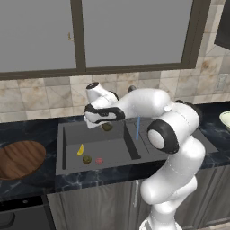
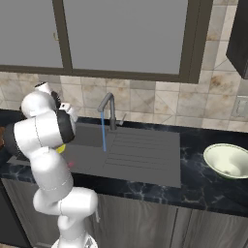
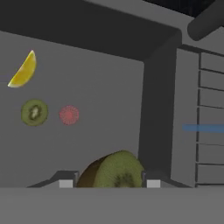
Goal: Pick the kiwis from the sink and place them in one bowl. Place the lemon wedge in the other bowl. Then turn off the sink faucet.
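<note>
Kiwi [image 3: 114, 171] between hand [image 3: 109, 183] fingers

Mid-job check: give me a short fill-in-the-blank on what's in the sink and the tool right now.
1. The tool holds a cut green ____ between its fingertips.
2. The yellow lemon wedge lies on the floor of the dark grey ____.
3. Water from the tall dark faucet is ____.
4. The brown wooden bowl holds ____ fruit.

Missing: kiwi; sink; running; no

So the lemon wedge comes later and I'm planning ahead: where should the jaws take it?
Probably from straight above, closing across the narrow middle of the lemon wedge. It lies flat on the sink floor, a thin crescent clear of the kiwi.
</note>
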